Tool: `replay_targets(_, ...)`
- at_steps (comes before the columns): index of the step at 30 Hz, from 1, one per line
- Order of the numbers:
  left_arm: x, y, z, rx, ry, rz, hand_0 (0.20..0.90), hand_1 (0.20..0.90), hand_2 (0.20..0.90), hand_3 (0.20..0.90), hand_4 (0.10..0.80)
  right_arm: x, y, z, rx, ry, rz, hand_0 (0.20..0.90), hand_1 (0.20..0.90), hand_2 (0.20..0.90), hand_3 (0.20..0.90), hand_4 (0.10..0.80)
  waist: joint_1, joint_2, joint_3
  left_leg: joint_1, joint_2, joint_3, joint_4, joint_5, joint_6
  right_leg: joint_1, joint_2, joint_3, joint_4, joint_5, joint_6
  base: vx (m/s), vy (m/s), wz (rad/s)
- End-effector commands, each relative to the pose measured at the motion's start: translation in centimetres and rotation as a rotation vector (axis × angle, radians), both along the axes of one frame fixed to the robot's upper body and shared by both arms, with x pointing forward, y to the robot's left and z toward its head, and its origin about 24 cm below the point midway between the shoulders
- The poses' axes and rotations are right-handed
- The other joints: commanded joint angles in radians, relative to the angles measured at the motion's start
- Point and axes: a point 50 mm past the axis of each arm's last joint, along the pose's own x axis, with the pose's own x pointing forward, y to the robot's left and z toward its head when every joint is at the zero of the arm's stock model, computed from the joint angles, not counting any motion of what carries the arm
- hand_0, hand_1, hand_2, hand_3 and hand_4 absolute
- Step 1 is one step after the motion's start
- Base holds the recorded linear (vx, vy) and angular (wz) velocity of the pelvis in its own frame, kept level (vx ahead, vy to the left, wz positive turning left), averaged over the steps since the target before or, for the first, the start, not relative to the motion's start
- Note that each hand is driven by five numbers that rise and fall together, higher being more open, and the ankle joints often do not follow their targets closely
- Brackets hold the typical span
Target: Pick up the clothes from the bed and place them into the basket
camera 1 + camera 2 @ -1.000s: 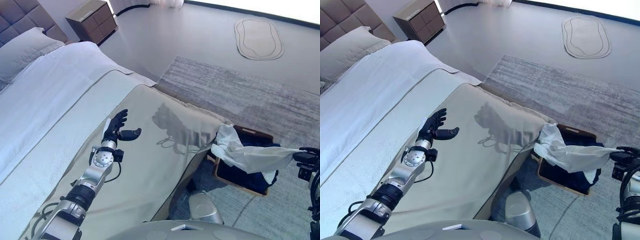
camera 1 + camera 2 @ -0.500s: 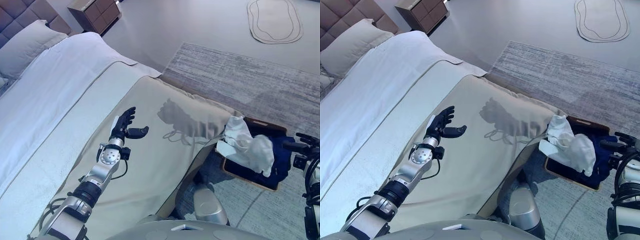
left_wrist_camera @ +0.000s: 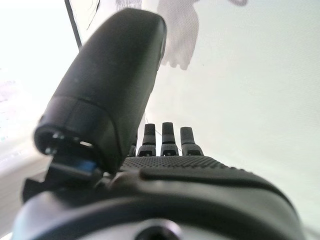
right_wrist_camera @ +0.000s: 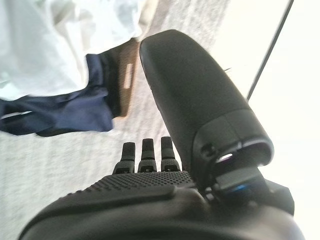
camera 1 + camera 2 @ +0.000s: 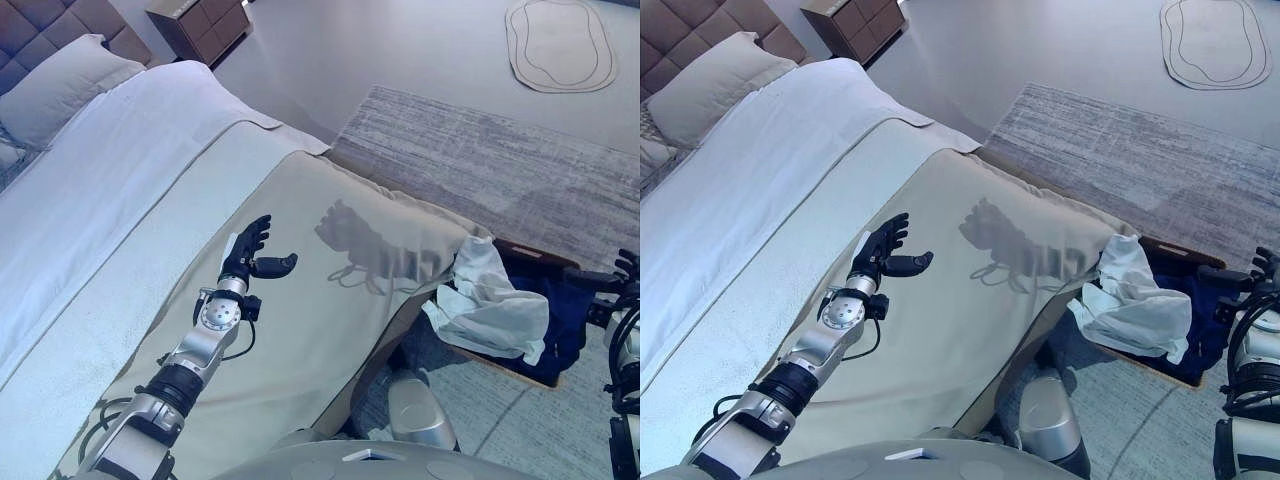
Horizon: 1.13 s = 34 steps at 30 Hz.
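Left eye view: nightstand [image 5: 196,22] beyond pillow [image 5: 62,87].

Basket [image 5: 530,372] mostly hidden under white garment [image 5: 492,312] and dark clothes [image 5: 565,320]; right robot hand [image 5: 625,283] cut by edge.

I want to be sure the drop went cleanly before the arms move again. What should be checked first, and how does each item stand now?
1. Right hand released: ok, fingers straight, nothing held.
2. White garment fully inside the basket: not ok, it drapes over the basket's near rim beside the bed.
3. Dark blue clothes inside the basket: not ok, they hang over its right rim.
4. Left hand free: ok, open above the bed cover, holding nothing.
5. Clothes left on the bed: none in view on the cover, though its full surface is not shown, so cannot tell.
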Motion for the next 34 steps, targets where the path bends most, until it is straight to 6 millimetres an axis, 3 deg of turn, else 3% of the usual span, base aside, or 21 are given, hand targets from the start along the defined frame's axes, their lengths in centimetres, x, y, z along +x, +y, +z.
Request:
replay_targets(1, 0.0, 1.4, 1.3, -0.037, -0.114, 0.050, 0.900, 0.900, 0.900, 0.900, 0.800, 2.6, 3.5, 1.1, -0.055, -0.173, 0.164, 0.900, 0.900, 0.900, 0.900, 0.800, 0.026, -0.093, -0.139, -0.058, 0.027, -0.103, 0.036, -0.031, -0.021, 0.081, -0.044, -0.066, 0.035, -0.114, 0.042, 0.037, -0.017, 0.03)
replay_targets(7, -1.2, 1.7, -0.5, -0.067, -0.063, 0.087, 0.900, 0.900, 0.900, 0.900, 0.800, 3.9, 9.8, -2.2, 0.077, -0.235, 0.334, 0.900, 0.900, 0.900, 0.900, 0.800, 0.075, -0.125, -0.158, -0.053, 0.033, -0.137, 0.026, -0.019, -0.021, 0.110, -0.051, -0.118, 0.035, -0.122, 0.034, 0.035, -0.034, 0.14)
replay_targets(9, -2.0, 2.0, -1.5, -0.070, -0.037, 0.105, 0.900, 0.900, 0.900, 0.900, 0.800, 4.2, 12.8, -3.7, 0.114, -0.231, 0.414, 0.900, 0.900, 0.900, 0.900, 0.800, 0.100, -0.140, -0.165, -0.053, 0.035, -0.159, 0.018, -0.011, -0.023, 0.123, -0.054, -0.141, 0.032, -0.125, 0.031, 0.037, -0.041, 0.31)
replay_targets(16, -4.6, 1.4, -4.1, -0.121, 0.034, 0.064, 0.900, 0.900, 0.900, 0.900, 0.800, 2.6, 19.9, -7.5, 0.140, -0.162, 0.606, 0.900, 0.900, 0.900, 0.900, 0.800, 0.152, -0.170, -0.177, -0.067, 0.037, -0.222, 0.006, 0.008, -0.023, 0.146, -0.058, -0.190, 0.029, -0.133, 0.023, 0.033, -0.024, 0.32)
replay_targets(25, -6.9, 1.6, -6.5, -0.143, 0.139, 0.070, 0.900, 0.900, 0.900, 0.900, 0.800, 0.1, 21.7, -10.0, 0.165, -0.084, 0.681, 0.900, 0.900, 0.900, 0.900, 0.800, 0.182, -0.184, -0.175, -0.068, 0.034, -0.256, 0.006, 0.010, -0.015, 0.170, -0.071, -0.237, 0.049, -0.160, 0.022, 0.055, 0.019, 0.23)
replay_targets(34, -7.2, 2.1, -6.5, -0.157, 0.131, 0.058, 0.900, 0.900, 0.900, 0.900, 0.800, -0.7, 22.1, -10.1, 0.136, -0.094, 0.681, 0.900, 0.900, 0.900, 0.900, 0.800, 0.188, -0.188, -0.164, -0.064, 0.031, -0.268, 0.015, 0.005, -0.008, 0.183, -0.075, -0.246, 0.066, -0.175, 0.022, 0.012, 0.001, 0.00)
